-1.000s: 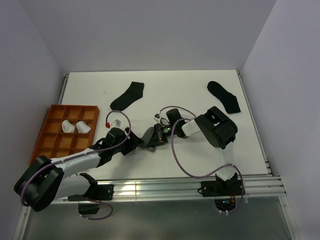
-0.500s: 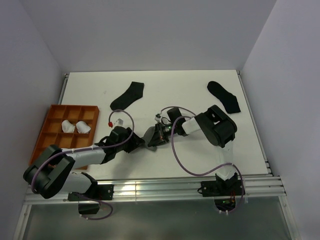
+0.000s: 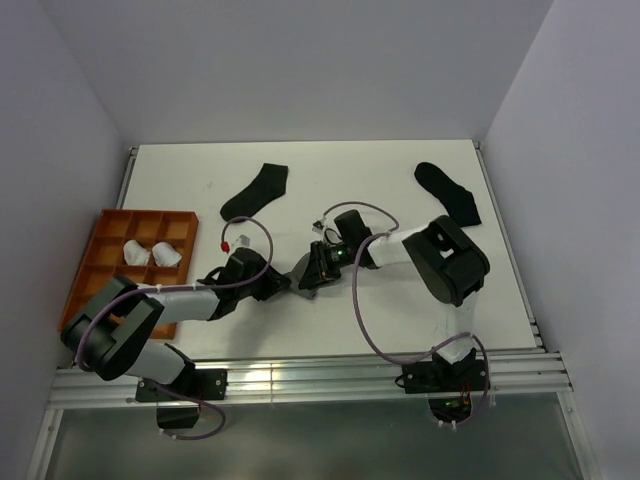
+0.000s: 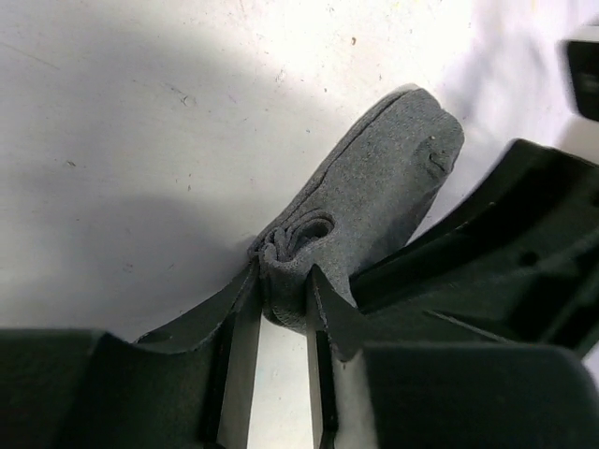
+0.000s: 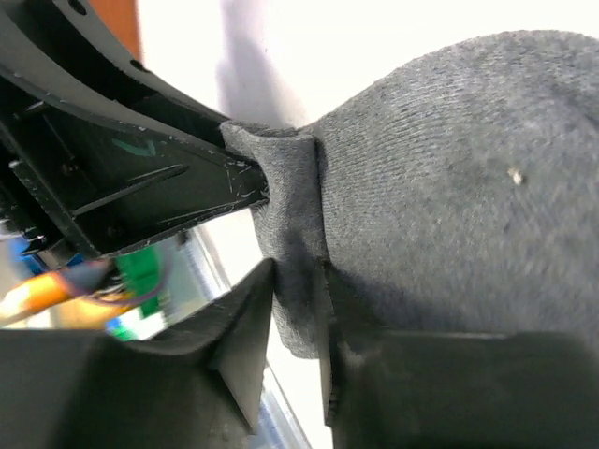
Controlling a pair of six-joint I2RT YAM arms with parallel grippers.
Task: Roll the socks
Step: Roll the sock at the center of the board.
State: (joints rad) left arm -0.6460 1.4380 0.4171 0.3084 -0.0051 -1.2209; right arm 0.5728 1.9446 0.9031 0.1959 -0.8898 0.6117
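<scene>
A soft grey knitted sock [image 4: 384, 187] lies on the white table top [image 3: 380, 170], between the two arms and toward the near edge. One end is wound into a tight coil, and that coil is pinched between the fingers of the left gripper [image 4: 284, 281]. It is judged to be held there so that the roll cannot spring open. The rest of the sock trails away unrolled.

The right gripper [image 5: 298, 281] is set against the same end from the opposite side, with a fold of the fabric standing between its fingers. Whether that fold is clamped or only bracketed cannot be told. The two grippers are almost touching, which suggests a handover or a tuck of the cuff over the coil.

By count, one grey sock is in hand. Two flat black ankle socks lie well apart at the far side and are not yet rolled: one black sock [image 3: 255, 192] toward the left, the other black sock [image 3: 448, 193] toward the right. Two small white rolled bundles [image 3: 135, 252] [image 3: 168, 254] sit in neighbouring compartments of one orange compartmented tray [image 3: 150, 213] at the left edge — presumably placed there as finished work.
</scene>
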